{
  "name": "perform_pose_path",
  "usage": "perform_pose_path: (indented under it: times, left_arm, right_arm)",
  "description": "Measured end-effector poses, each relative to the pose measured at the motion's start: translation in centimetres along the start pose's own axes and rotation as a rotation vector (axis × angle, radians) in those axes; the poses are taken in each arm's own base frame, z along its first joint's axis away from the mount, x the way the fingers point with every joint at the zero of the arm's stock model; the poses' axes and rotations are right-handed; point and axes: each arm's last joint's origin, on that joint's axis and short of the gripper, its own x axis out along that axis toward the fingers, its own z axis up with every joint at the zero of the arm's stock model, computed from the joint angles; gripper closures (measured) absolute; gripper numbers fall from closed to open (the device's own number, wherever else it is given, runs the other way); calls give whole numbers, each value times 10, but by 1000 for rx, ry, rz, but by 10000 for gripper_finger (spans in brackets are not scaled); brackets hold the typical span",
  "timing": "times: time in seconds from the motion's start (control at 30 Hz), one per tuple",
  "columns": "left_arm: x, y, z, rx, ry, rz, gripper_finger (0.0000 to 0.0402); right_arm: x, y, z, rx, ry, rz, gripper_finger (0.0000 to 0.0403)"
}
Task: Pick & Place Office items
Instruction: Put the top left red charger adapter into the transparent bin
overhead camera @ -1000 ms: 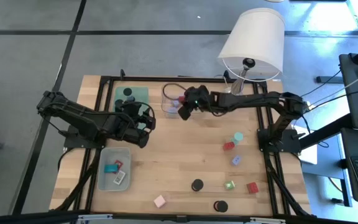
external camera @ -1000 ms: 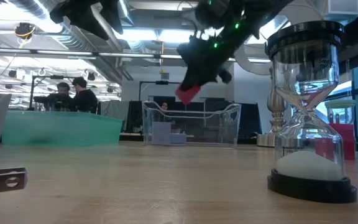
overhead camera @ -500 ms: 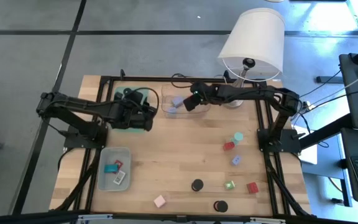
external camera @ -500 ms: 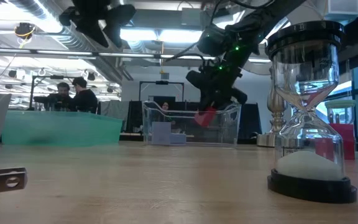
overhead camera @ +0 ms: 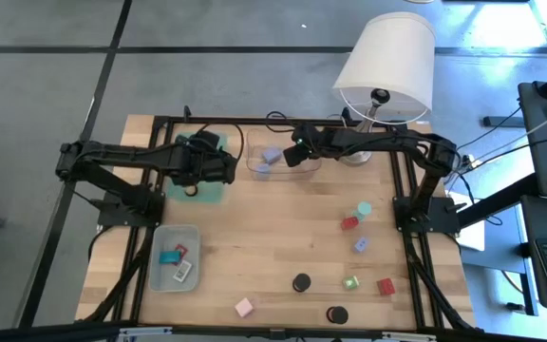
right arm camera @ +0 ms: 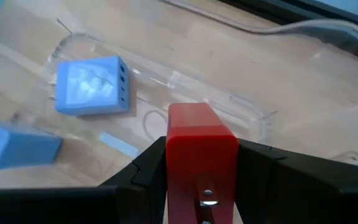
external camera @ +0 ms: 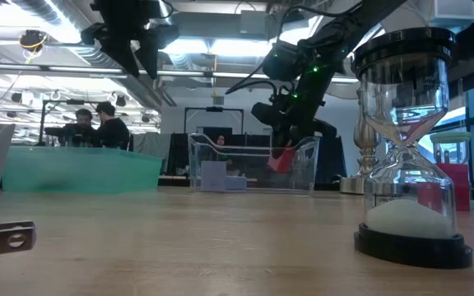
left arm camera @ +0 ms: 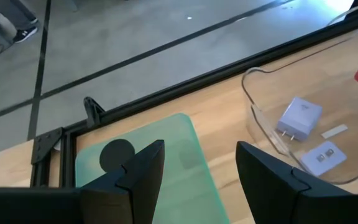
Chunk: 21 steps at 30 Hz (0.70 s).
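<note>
My right gripper (overhead camera: pixel 295 152) is shut on a red block (right arm camera: pixel 201 140) over the clear tray (overhead camera: pixel 275 173) at the table's far side. In the low view the block (external camera: pixel 280 159) hangs below the tray's rim. Lilac-blue pieces (right arm camera: pixel 92 86) lie in that tray. My left gripper (left arm camera: pixel 201 152) stands open and high over the green tray (overhead camera: pixel 205 194), touching nothing. A black round cap (left arm camera: pixel 117 154) lies on that tray. More office items lie loose at the near right: a teal cap (overhead camera: pixel 363 208), a red block (overhead camera: pixel 386 286) and a black cap (overhead camera: pixel 301 282). My right gripper pinches the red block between its two fingers, one on each of two opposite sides (right arm camera: pixel 171 155). The fingers slant down from the table's right side. The block's free end juts out past the fingertips, lifted between the clear tray's walls.
A white-shaded lamp (overhead camera: pixel 385 57) stands at the far right, close behind my right arm. A grey tray (overhead camera: pixel 176 256) with a few pieces sits at the near left. A pink block (overhead camera: pixel 244 306) lies by the near edge. An hourglass (external camera: pixel 406 140) stands close to the low camera.
My right gripper has carried the red block toward the table's far right and down, turning as it went, so the block now hangs inside the clear tray. My left gripper has swung toward the far edge to stand over the green tray, still open.
</note>
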Motion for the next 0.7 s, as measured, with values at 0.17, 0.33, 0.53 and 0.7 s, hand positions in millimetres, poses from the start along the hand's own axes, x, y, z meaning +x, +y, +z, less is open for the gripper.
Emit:
perform_pose_path:
  times: [0.17, 0.33, 0.53, 0.7]
  left_arm:
    - [2, 1, 1, 25, 2, 6, 206]
    - [2, 1, 1, 31, 2, 6, 206]
    - [2, 1, 1, 46, 2, 6, 206]
    - [2, 1, 1, 47, 2, 6, 206]
  right_arm:
    - [5, 1, -1, 5, 1, -10, 273]
    - [5, 1, -1, 6, 2, -6, 272]
    - [5, 2, -1, -10, 3, 1, 246]
    - [5, 2, -1, -9, 1, 0, 208]
